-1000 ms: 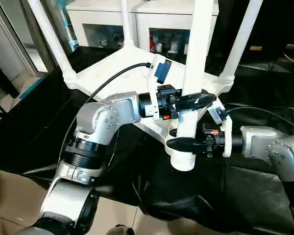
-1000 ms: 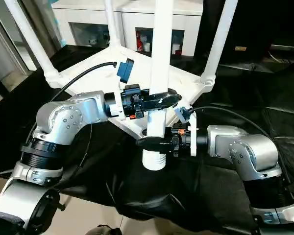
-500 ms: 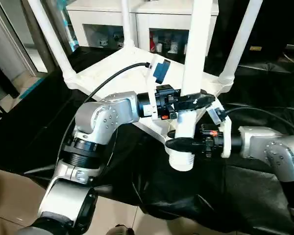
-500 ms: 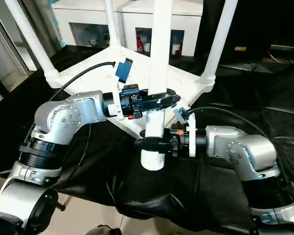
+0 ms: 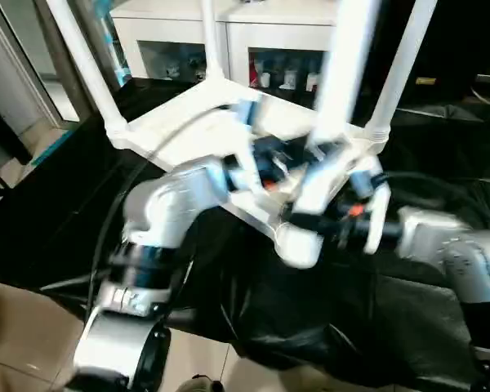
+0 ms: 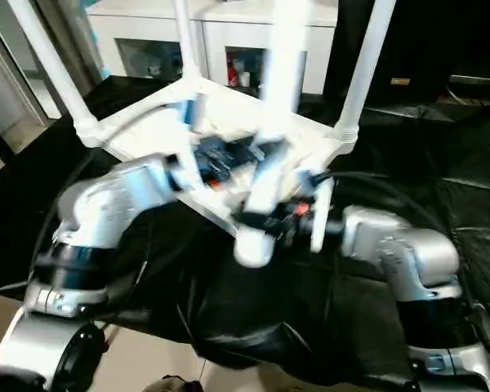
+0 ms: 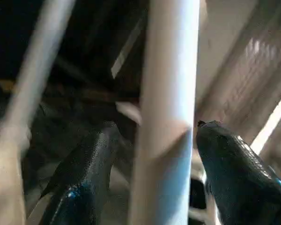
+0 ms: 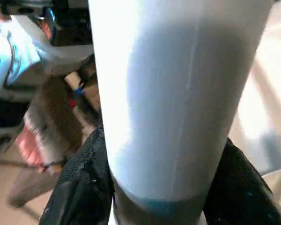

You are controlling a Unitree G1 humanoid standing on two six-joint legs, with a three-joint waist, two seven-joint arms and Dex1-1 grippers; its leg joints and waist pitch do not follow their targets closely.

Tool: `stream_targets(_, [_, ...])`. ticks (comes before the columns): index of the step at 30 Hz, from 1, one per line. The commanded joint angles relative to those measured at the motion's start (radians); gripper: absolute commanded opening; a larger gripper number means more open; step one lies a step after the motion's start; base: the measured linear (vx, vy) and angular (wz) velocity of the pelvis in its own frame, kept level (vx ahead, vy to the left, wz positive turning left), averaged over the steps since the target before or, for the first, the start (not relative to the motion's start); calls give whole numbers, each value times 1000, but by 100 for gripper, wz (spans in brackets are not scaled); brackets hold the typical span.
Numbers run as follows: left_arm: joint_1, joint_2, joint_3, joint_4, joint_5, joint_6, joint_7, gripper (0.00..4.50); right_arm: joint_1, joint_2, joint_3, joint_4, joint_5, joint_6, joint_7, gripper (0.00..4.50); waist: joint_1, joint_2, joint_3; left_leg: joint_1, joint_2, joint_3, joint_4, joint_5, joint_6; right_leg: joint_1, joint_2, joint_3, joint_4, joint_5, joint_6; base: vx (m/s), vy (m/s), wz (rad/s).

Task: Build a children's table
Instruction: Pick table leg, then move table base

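Observation:
The children's table lies upside down, its white top [image 5: 180,122] on a black cloth with three legs [image 5: 86,65] standing up from its corner sockets. A fourth white leg [image 5: 335,106] leans over the near corner, its flared end [image 5: 298,245] hanging just in front of the top's edge. My left gripper [image 7: 159,125] is open, its fingers [image 7: 84,187] standing either side of this leg's shaft with a gap. My right gripper [image 5: 310,222] is shut on the leg near its flared end, and its fingers [image 8: 79,183] press against both sides of the tube.
A white cabinet with glass doors [image 5: 229,37] stands behind the table. The black cloth [image 5: 376,318] covers the work surface, with tiled floor [image 5: 16,327] at the near left. Cables run from the left wrist across the table top and from the right wrist over the black cloth.
My left gripper's fingers have spread away from the leg. The leg has tilted, its upper part swinging right, and both arms are blurred in motion.

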Motion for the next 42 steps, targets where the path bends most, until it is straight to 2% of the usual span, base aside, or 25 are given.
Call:
stream_targets(1, [5, 8, 41, -4, -17, -39, 16, 306, -2, 6, -19, 2, -8, -29, -26, 193, -3, -36, -89, 26, 44, -25, -61, -99, 74, 50, -52, 37, -74, -196, -222, 0, 0, 0])
stream_targets(3, [11, 23, 60, 7, -6, -62, 17, 306, -4, 12, -32, 17, -39, -57, -63, 193, -4, -36, -87, 28, 44, -24, -62, -101, 73, 48, -51, 37, -75, -211, -215, 0, 0, 0])
stream_targets(5, [20, 77, 22, 23, 60, -100, -8, 306, -7, 15, -38, 46, -99, -105, -127, 193, -7, -46, -84, 27, 45, -24, -64, -100, 68, 44, -50, 38, -76, -228, -202, 0, 0, 0])
stream_targets(6, [37, 179, -132, 45, 226, -204, -104, 306, -7, 16, -40, 73, -155, -155, -182, 193, -8, -40, -82, 32, 45, -28, -69, -115, 54, 38, -51, 38, -82, -275, -172, 0, 0, 0])
stream_targets(7, [38, 189, -148, 49, 243, -215, -113, 306, -7, 16, -40, 75, -158, -158, -186, 193, -11, -45, -81, 32, 46, -29, -72, -122, 55, 36, -49, 40, -89, -297, -151, 0, 0, 0])
stream_targets(8, [42, 254, -253, 75, 352, -292, -178, 306, -8, 17, -43, 87, -179, -176, -211, 193, -18, -49, -79, 34, 47, -28, -76, -134, 38, 36, -50, 41, -87, -306, -140, 0, 0, 0])
stream_targets(9, [42, 313, -348, 106, 451, -374, -236, 306, -6, 16, -44, 94, -193, -189, -224, 193, -16, -46, -77, 33, 47, -33, -79, -144, 36, 33, -49, 42, -91, -326, -120, 0, 0, 0])
stream_targets(10, [30, 340, -388, 150, 496, -425, -279, 306, -1, 14, -44, 91, -197, -206, -220, 193, -26, -41, -79, 39, 50, -29, -81, -157, 18, 32, -48, 44, -84, -305, -117, 0, 0, 0])
stream_targets(11, [30, 340, -388, 150, 496, -425, -279, 306, -1, 14, -44, 91, -197, -206, -220, 193, -25, -43, -78, 39, 47, -30, -80, -157, 14, 31, -48, 44, -87, -296, -118, 0, 0, 0])
stream_targets(12, [10, 355, -411, 206, 526, -478, -320, 306, 9, 8, -43, 83, -200, -217, -216, 193, -29, -42, -79, 40, 49, -26, -80, -148, 5, 35, -51, 46, -78, -220, -159, 0, 0, 0])
stream_targets(14, [-14, 360, -423, 255, 542, -497, -348, 342, 20, 3, -44, 73, -201, -213, -217, 193, -32, -45, -81, 35, 48, -25, -79, -123, 15, 42, -53, 46, -67, -143, -199, 0, 0, 0])
stream_targets(15, [-39, 385, -471, 308, 586, -525, -391, 342, 31, -3, -46, 61, -200, -207, -218, 193, -34, -46, -79, 37, 49, -24, -79, -119, 26, 40, -52, 46, -66, -113, -217, 0, 0, 0])
stream_targets(17, [-55, 400, -505, 349, 626, -560, -403, 362, 38, -8, -44, 54, -204, -208, -219, 193, -38, -52, -76, 36, 47, -22, -79, -134, 38, 42, -53, 47, -69, -118, -225, 0, 0, 0])
stream_targets(19, [-98, 416, -572, 468, 735, -681, -373, 377, 51, -11, -41, 44, -213, -215, -220, 193, -44, -58, -71, 33, 46, -22, -79, -152, 40, 45, -55, 48, -74, -149, -225, 0, 0, 0])
stream_targets(21, [-130, 408, -603, 560, 789, -743, -343, 389, 58, -11, -44, 38, -213, -214, -220, 193, -48, -60, -67, 31, 43, -23, -79, -168, 37, 46, -55, 49, -80, -189, -207, 0, 0, 0])
stream_targets(22, [-143, 401, -611, 600, 806, -768, -334, 389, 61, -11, -46, 35, -213, -213, -219, 193, -51, -60, -68, 33, 47, -25, -81, -174, 31, 48, -59, 48, -78, -198, -213, 0, 0, 0])
stream_targets(23, [-176, 376, -625, 703, 848, -817, -287, 389, 66, -13, -47, 33, -213, -214, -218, 193, -55, -60, -66, 33, 45, -23, -80, -182, 33, 43, -56, 48, -82, -208, -216, 0, 0, 0])
stream_targets(24, [-177, 375, -626, 708, 850, -819, -284, 389, 66, -13, -47, 33, -213, -214, -218, 193, -55, -59, -69, 35, 47, -25, -79, -181, 32, 47, -59, 48, -79, -197, -222, 0, 0, 0])
stream_targets(26, [-203, 341, -638, 806, 883, -865, -214, 389, 72, -14, -48, 21, -209, -208, -222, 193, -57, -61, -69, 33, 48, -25, -79, -170, 41, 48, -58, 47, -76, -164, -237, 0, 0, 0])
stream_targets(31, [-222, 292, -646, 914, 913, -901, -159, 389, 82, -11, -45, 5, -210, -200, -226, 193, -55, -65, -69, 33, 49, -23, -76, -143, 76, 49, -59, 46, -73, -109, -270, 0, 0, 0])
stream_targets(32, [-224, 284, -647, 938, 919, -904, -168, 389, 84, -10, -43, 3, -211, -199, -225, 193, -55, -62, -69, 33, 49, -23, -76, -145, 80, 49, -59, 46, -75, -116, -273, 0, 0, 0])
stream_targets(34, [-231, 273, -647, 974, 931, -917, -177, 389, 85, -10, -40, 0, -213, -199, -222, 193, -55, -64, -66, 35, 50, -23, -78, -165, 76, 48, -60, 46, -79, -145, -272, 0, 0, 0])
stream_targets(36, [-241, 267, -647, 1009, 947, -935, -188, 355, 85, -11, -39, 2, -214, -201, -220, 193, -53, -62, -67, 37, 51, -24, -79, -185, 63, 48, -61, 45, -82, -183, -265, 0, 0, 0])
stream_targets(38, [-247, 273, -655, 1028, 957, -941, -241, 351, 83, -13, -36, 8, -217, -207, -216, 193, -53, -63, -66, 38, 51, -25, -81, -199, 54, 46, -62, 46, -85, -204, -260, 0, 0, 0])
stream_targets(42, [-258, 285, -644, 1034, 936, -889, -383, 311, 75, -15, -26, 25, -229, -224, -205, 193, -54, -62, -70, 37, 51, -24, -82, -175, 53, 49, -64, 46, -80, -165, -275, 0, 0, 0])
